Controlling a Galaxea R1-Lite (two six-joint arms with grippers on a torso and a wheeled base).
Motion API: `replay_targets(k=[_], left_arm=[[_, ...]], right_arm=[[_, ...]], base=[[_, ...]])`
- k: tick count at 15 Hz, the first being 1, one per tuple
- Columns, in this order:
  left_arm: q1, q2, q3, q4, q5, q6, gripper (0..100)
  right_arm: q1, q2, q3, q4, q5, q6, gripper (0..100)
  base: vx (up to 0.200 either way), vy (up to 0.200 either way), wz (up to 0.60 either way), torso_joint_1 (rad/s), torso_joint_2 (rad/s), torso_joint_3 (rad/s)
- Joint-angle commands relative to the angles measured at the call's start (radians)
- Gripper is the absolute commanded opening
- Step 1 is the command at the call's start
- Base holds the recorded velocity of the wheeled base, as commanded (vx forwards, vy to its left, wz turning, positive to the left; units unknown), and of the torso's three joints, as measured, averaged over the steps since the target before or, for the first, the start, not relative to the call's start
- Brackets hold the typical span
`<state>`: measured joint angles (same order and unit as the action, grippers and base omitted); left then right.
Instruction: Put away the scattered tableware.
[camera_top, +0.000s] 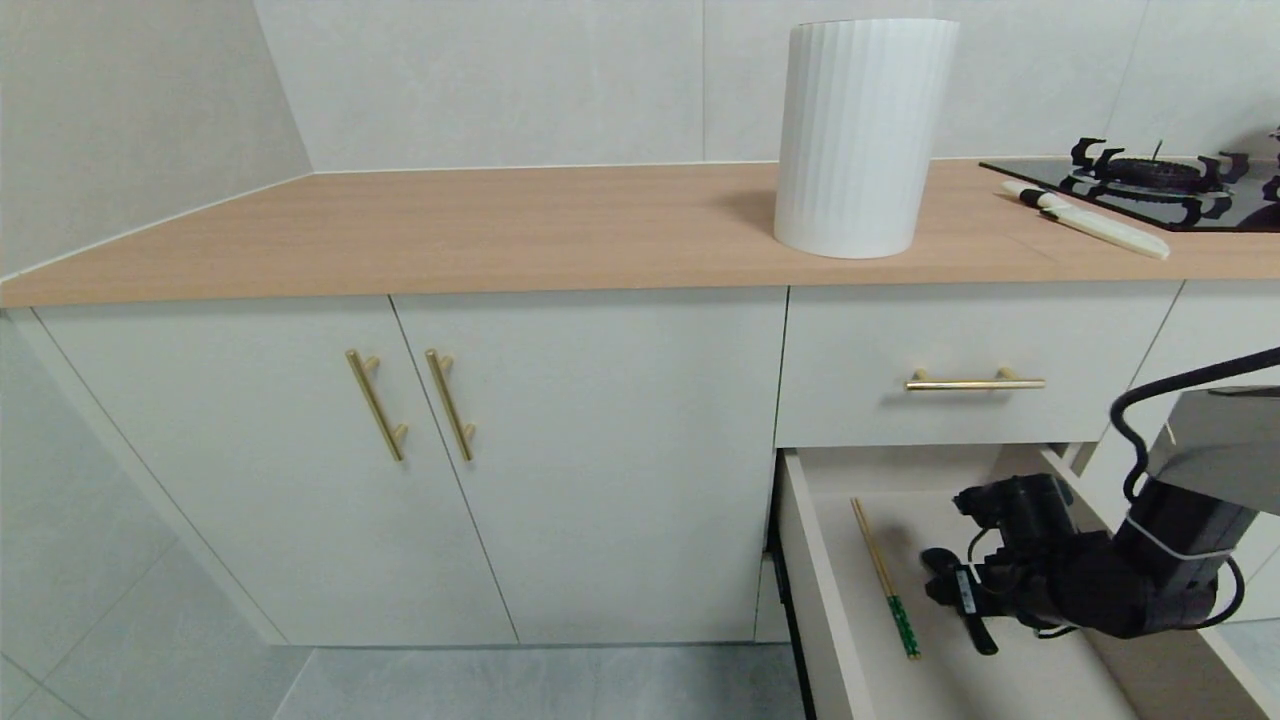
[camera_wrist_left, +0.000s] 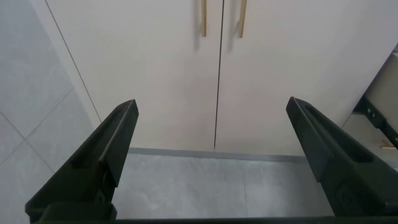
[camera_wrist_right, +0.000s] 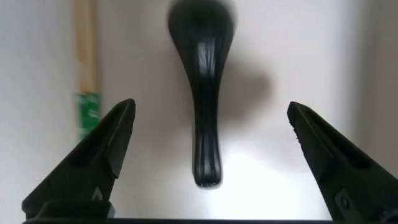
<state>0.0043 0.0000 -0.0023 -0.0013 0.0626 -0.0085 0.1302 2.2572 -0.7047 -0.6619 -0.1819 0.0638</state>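
My right pincer (camera_wrist_right: 211, 107) is down inside the open drawer (camera_top: 800, 560). Its jaws are spread wide and they hold nothing. Under it a black spoon (camera_wrist_right: 202, 93) lies on the drawer floor, in the gap between the two fingers, and neither finger touches it. Just beside the spoon, toward the left wall of the drawer, lies a pair of wooden chopsticks (camera_top: 885, 580) with green ends, side by side and touching each other.

My left pincer (camera_wrist_left: 211, 109) is also wide open and empty. It faces the lower part of the two cabinet doors (camera_top: 400, 450) and the grey floor (camera_wrist_left: 199, 186) in front of them.

Above the open drawer there is a closed drawer (camera_top: 975, 350) with a gold handle.

Farther up is the wooden countertop (camera_top: 500, 230). A tall white ribbed container (camera_top: 860, 140) stands upright on it. To the right of the container a white knife (camera_top: 1090, 225) lies at the front edge of the black stove (camera_top: 1150, 180), well apart from the container.
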Motion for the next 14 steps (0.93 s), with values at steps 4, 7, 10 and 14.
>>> replay_targets(k=[4, 7, 10, 14], left_arm=[[0.0, 0.0, 0.001, 0.0, 0.0, -0.001, 100], [0.0, 0.0, -0.001, 0.0, 0.0, -0.001, 100], [0.0, 0.0, 0.001, 0.0, 0.0, 0.001, 100], [0.0, 0.0, 0.001, 0.0, 0.0, -0.005, 100]], right_arm=[[0.098, -0.57, 0.097, 0.285, 0.002, 0.025, 100], [0.146, -0.754, 0.088, 0.533, 0.002, 0.059, 100], [0.164, -0.82, 0.059, 0.659, 0.001, 0.103, 100], [0.17, -0.854, 0.068, 0.673, 0.004, 0.106, 100]], base=[[0.0, 0.0, 0.0, 0.0, 0.0, 0.0], [0.0, 0.0, 0.0, 0.0, 0.0, 0.0], [0.0, 0.0, 0.0, 0.0, 0.0, 0.0], [0.0, 0.0, 0.0, 0.0, 0.0, 0.0]])
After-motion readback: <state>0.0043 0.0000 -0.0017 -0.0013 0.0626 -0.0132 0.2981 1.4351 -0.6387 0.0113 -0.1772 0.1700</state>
